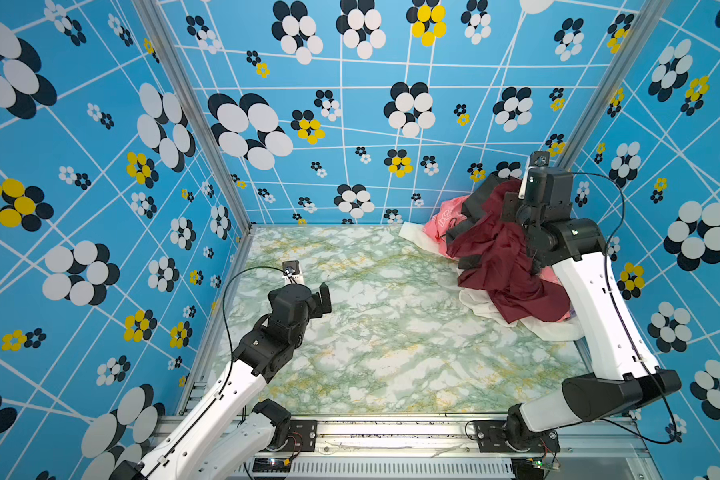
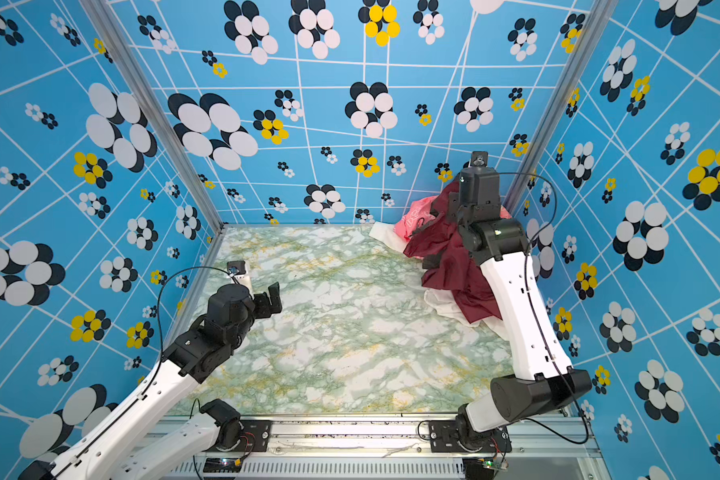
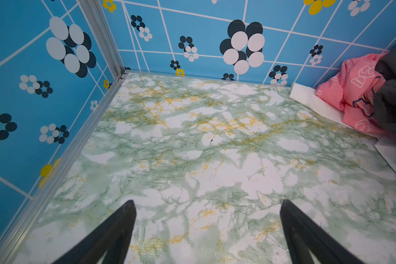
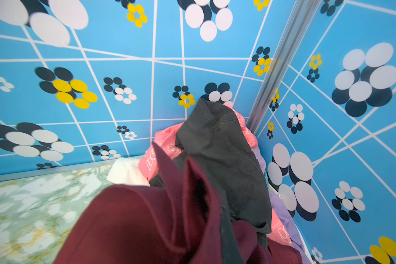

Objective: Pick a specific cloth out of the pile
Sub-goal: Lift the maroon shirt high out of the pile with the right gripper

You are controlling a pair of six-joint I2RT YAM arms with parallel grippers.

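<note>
The cloth (image 1: 499, 266), a maroon shirt, hangs from my raised right gripper (image 1: 514, 208) over the pile (image 1: 481, 305) in the back right corner, with its lower folds still lying on the pile. That gripper is shut on the cloth. In the right wrist view maroon fabric (image 4: 135, 224) wraps the jaws and no finger shows through. Both top views show the cloth (image 2: 454, 266) hanging below the arm. My left gripper (image 1: 323, 297) hovers well above the table's left side, open and holding nothing (image 3: 207, 205).
The pile holds a dark grey garment (image 4: 222, 148), a pink white-printed cloth (image 3: 352, 91), a white cloth (image 1: 416, 235) and a lavender one (image 4: 281, 205). It is pressed against the blue patterned walls at the corner post (image 4: 274, 75). The marble-patterned table (image 1: 391, 332) spreads between the arms.
</note>
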